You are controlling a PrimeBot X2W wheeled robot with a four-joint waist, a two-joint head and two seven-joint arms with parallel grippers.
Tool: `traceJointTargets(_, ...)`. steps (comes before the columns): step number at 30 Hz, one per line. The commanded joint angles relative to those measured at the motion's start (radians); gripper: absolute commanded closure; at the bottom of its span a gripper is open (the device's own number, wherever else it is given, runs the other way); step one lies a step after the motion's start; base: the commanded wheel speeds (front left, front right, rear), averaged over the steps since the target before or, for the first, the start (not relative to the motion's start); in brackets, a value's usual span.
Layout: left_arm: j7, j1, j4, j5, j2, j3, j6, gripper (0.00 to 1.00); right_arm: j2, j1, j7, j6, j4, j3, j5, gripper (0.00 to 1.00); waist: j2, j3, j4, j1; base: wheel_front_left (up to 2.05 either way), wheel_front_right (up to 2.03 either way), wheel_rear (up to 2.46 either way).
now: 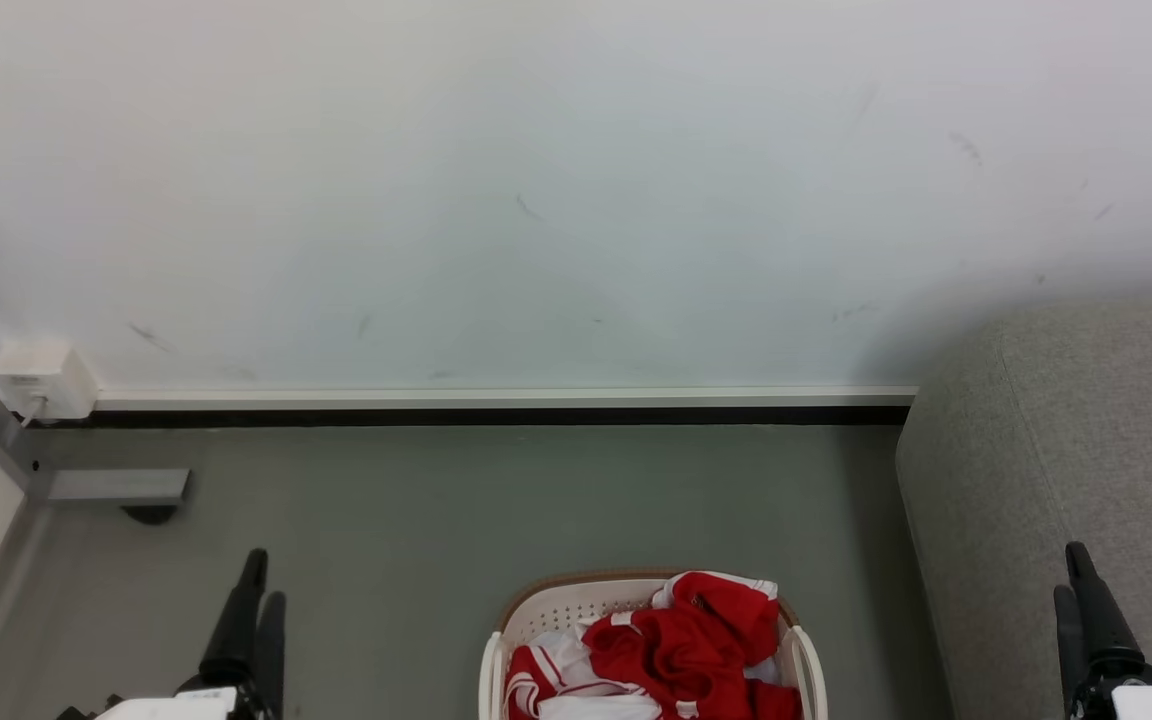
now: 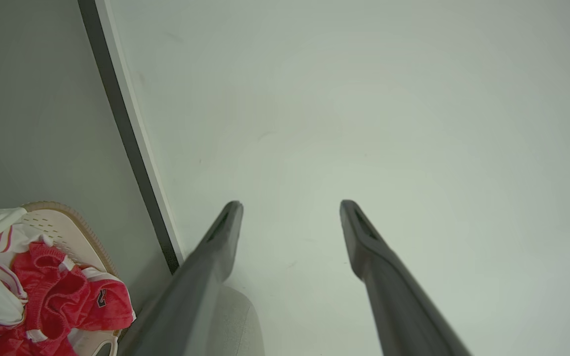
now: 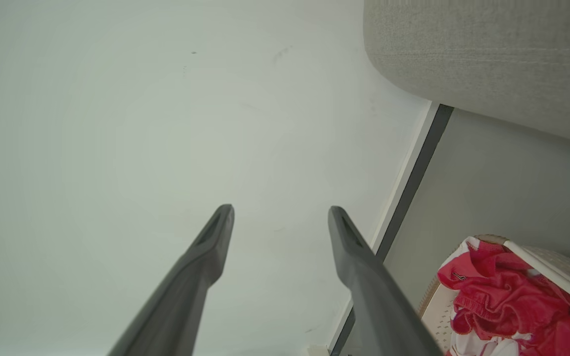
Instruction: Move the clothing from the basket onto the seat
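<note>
Dark matte fingers of the left gripper (image 2: 291,205) stand wide apart in the left wrist view, with nothing between them but the pale wall (image 2: 364,99) they point at. The right gripper (image 3: 280,209) is spread just as wide and is empty in its own wrist view, also aimed at the wall. From the head camera both grippers appear nearly edge-on at the lower corners, so the gap between the fingers is hard to read there. The wrist views make it plain.

Past the left gripper, its wrist view catches the clothing (image 2: 57,296), a red and white heap lying in the basket (image 2: 67,232) at the lower left. It also picks out a small dark badge (image 2: 101,298) on one red fold, a detail too fine to make out from the head. The right wrist view has the same heap at its lower right and, above it, the rounded edge of the grey fabric seat (image 3: 488,64).

The head view gives the layout. The basket sits on the grey floor (image 1: 436,500) at bottom centre, between the two grippers, with the clothing inside it and one red piece riding up over the far right of the brown rim. The seat stands to the right, apart from the basket, and reaches back to the wall. A white skirting strip (image 1: 496,398) runs along the wall's foot to a small white box (image 1: 41,380) at the left, with a grey metal bracket (image 1: 116,485) just below.
</note>
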Motion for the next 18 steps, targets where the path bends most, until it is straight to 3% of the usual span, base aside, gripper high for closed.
traceJointTargets(1, -0.012, -0.016, -0.013, 0.028, 0.006, -0.005, 0.000, 0.00, -0.009, -0.008, -0.013, 0.000, -0.023, 0.001, -0.041, 0.00, 0.0000, 0.000, 0.000, 0.0000, 0.00, 0.00, 0.00)
traceJointTargets(18, -0.080, -0.009, -0.031, 0.288, 0.008, -0.027, 0.018, 0.00, -0.012, 0.016, -0.081, 0.000, -0.085, 0.028, -0.448, 0.00, 0.0000, -0.001, 0.001, 0.0000, 0.00, 0.00, 0.00)
